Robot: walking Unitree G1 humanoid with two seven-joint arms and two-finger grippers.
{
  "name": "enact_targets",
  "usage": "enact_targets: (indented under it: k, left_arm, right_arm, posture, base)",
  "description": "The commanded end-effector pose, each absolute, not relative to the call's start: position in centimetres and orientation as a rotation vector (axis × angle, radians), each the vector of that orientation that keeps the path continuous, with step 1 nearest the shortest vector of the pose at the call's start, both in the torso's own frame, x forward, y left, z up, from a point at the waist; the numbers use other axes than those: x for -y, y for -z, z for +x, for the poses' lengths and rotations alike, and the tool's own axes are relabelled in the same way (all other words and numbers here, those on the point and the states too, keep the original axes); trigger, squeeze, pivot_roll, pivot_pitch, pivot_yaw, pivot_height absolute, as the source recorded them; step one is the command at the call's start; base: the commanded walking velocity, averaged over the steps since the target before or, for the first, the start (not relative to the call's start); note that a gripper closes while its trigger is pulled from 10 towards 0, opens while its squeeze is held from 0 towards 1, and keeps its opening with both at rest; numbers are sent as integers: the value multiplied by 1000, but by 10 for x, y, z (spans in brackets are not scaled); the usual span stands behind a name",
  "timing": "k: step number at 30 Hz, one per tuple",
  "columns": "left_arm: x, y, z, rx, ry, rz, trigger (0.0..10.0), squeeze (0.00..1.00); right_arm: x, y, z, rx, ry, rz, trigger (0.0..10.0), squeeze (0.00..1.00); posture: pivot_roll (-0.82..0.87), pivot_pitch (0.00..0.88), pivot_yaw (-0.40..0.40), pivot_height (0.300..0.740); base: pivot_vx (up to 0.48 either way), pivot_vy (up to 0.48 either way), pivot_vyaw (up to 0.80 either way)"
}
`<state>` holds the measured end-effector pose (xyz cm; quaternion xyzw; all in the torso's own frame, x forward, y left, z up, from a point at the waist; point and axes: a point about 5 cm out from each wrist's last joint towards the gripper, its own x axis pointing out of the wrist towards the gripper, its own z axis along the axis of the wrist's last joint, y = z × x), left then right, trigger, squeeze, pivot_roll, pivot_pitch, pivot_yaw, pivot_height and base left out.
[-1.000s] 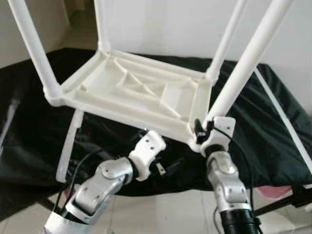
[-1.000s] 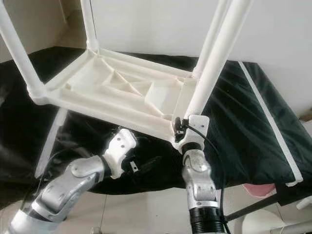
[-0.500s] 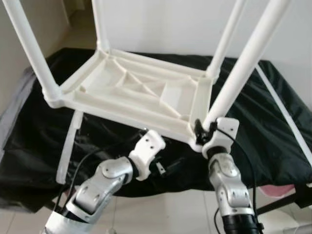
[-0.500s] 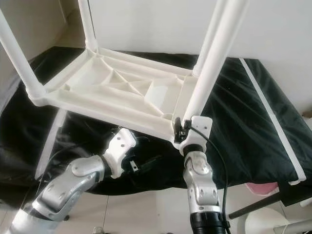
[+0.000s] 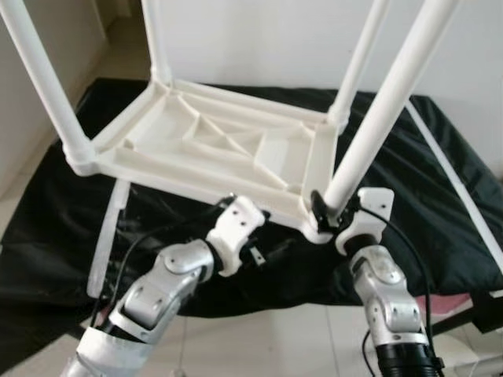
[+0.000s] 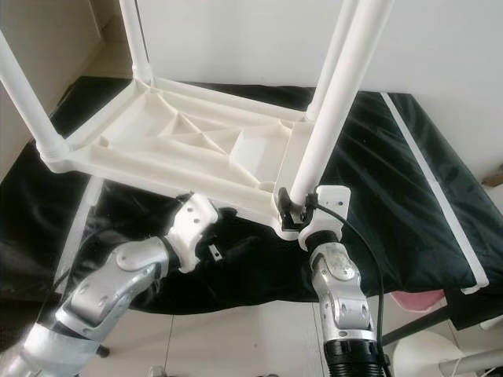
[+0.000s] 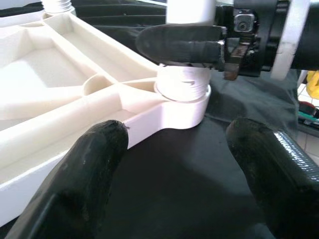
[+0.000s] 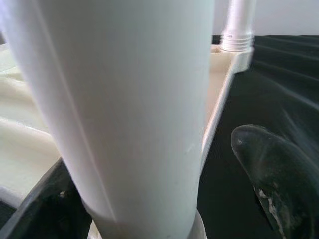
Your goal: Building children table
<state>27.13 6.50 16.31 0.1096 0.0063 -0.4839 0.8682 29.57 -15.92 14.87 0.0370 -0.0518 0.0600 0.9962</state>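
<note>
Children's table (image 5: 228,145), white moulded plastic, lies inverted across the centre of the frame on a black cloth (image 5: 440,212), ribbed underside up, four tubular legs rising out past the top edge. Near-right leg (image 5: 377,126) stands in its corner socket (image 7: 182,92) at lower centre-right. Judged light, rigid and hollow, with a smooth, slippery finish; best held low on a leg by the socket, or along the thick rim (thin inner ribs look less suited). Right gripper (image 5: 334,210) sits at the base of that leg, fingers straddling it with a visible gap on one side, not pinched tight. Left gripper (image 7: 174,169) hovers just below the table's near edge, fingers spread wide, holding nothing. A flat white strip (image 5: 108,236) lies on the cloth at lower left.
</note>
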Motion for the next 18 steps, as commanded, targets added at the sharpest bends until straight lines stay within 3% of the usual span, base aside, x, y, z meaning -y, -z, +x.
enact_targets:
  k: [1,18]
  left_arm:
    - [-67,-160,270,-30,1082,253,10000,0]
    - [-66,-155,271,-54,1126,293,10000,0]
  right_arm:
    - [163,-148,296,105,-160,71,10000,0]
    - [173,-145,299,91,-374,-33,10000,0]
  posture:
    - [3,76,-60,740]
    - [-6,75,-27,740]
  base:
    - [0,0,0]
    - [0,0,0]
